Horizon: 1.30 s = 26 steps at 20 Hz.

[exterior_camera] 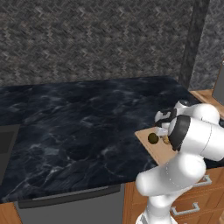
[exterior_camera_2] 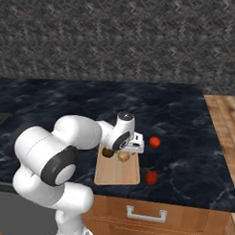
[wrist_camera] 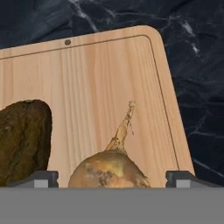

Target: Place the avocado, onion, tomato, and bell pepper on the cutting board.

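The light wooden cutting board (exterior_camera_2: 119,177) (wrist_camera: 87,74) (exterior_camera: 161,151) lies at the counter's front edge. On it rest the dark olive avocado (exterior_camera_2: 107,152) (wrist_camera: 22,140) (exterior_camera: 153,138) and, right beside it, the tan onion (exterior_camera_2: 123,156) (wrist_camera: 109,168) (exterior_camera: 166,140) with its thin stem. My gripper (exterior_camera_2: 130,148) (wrist_camera: 113,179) (exterior_camera: 162,130) hovers just over the onion, open, a fingertip (wrist_camera: 41,178) standing clear of the bulb on either side. The bright red tomato (exterior_camera_2: 155,142) sits on the counter right of the board. A darker red piece, seemingly the bell pepper (exterior_camera_2: 151,177), lies by the board's near right corner.
Dark marble counter (exterior_camera_2: 186,117) stretches behind and to both sides of the board. Wooden drawers with metal handles (exterior_camera_2: 146,214) run below the front edge. A stone-patterned wall (exterior_camera_2: 112,38) closes off the back.
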### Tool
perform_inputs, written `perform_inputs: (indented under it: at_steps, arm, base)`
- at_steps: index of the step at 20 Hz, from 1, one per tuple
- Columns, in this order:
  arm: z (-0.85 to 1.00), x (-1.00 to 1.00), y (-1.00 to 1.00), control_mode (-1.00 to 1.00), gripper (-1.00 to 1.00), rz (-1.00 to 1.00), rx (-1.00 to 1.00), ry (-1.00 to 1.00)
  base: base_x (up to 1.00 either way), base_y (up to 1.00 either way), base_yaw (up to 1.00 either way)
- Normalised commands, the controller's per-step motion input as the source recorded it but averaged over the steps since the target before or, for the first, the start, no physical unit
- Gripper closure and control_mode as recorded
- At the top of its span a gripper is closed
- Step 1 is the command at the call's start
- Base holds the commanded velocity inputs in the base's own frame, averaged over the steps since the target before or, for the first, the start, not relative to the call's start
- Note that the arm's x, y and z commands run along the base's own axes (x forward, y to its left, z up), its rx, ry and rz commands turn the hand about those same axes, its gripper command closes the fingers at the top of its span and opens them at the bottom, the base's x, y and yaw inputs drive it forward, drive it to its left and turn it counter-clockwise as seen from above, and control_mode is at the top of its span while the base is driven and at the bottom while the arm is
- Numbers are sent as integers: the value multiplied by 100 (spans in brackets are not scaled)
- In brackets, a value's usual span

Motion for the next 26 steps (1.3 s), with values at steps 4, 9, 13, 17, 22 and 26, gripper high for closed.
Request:
perform_inputs:
  at_steps: [4, 9, 13, 17, 22, 26]
  arm:
    - [44, 0, 0, -100, -100, 1, 0, 0]
    - [56, 0, -21, -100, -100, 0, 0, 0]
    - [50, 4, -35, -100, -100, 0, 0, 0]
    - [35, 15, -42, -100, -100, 0, 0, 0]
    - [17, 37, -34, -100, -100, 0, 0, 4]
    - [0, 36, -20, -100, -100, 0, 0, 5]
  base:
    - [0, 0, 0]
    - [0, 0, 0]
    - [0, 0, 0]
    - [0, 0, 0]
    - [0, 0, 0]
    - [0, 0, 0]
